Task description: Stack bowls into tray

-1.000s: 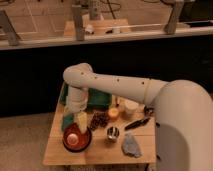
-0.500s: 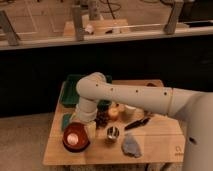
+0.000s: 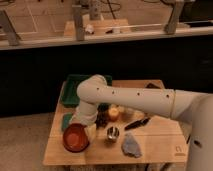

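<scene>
Because the bowl (image 3: 75, 139) belongs in the tray (image 3: 74, 79), the gripper (image 3: 83, 127) sits at its rim, jaws apart, apparently for grasping.

We see the glossy orange-red round plastic bowl (image 3: 76, 138) at the counter's front-left corner, its opening tipped toward us, with the gripper (image 3: 83, 127) spread open at its upper rim. The purple grape bunch (image 3: 103, 119) (largely hidden) sits mid-counter. The dark green rectangular plastic tray (image 3: 70, 81) lies at the back left.
</scene>
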